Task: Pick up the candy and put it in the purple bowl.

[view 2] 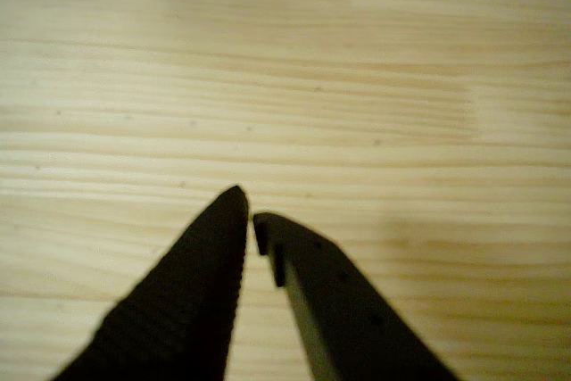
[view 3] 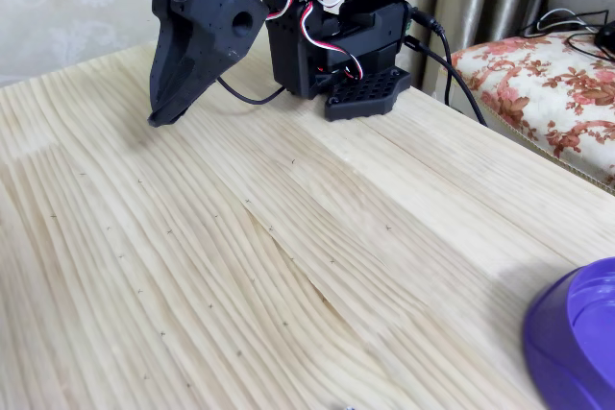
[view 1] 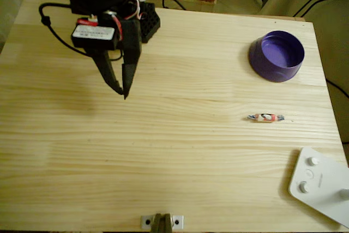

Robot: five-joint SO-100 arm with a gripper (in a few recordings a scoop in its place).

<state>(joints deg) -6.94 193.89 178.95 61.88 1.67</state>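
The candy, a slim pinkish-red and white wrapped sweet, lies flat on the wooden table at the right of the overhead view. Behind it, near the far right edge, stands the purple bowl, with nothing inside; its rim also shows at the lower right corner of the fixed view. My black gripper hovers over the left part of the table, far from both. Its fingers point down at bare wood and hold nothing. The tips nearly touch in the wrist view, and the fixed view shows the gripper just above the table.
The arm's base with its cables sits at the back left. A white device with round knobs lies at the front right corner. A small metal bracket is fixed to the front edge. A floral cushion lies beyond the table.
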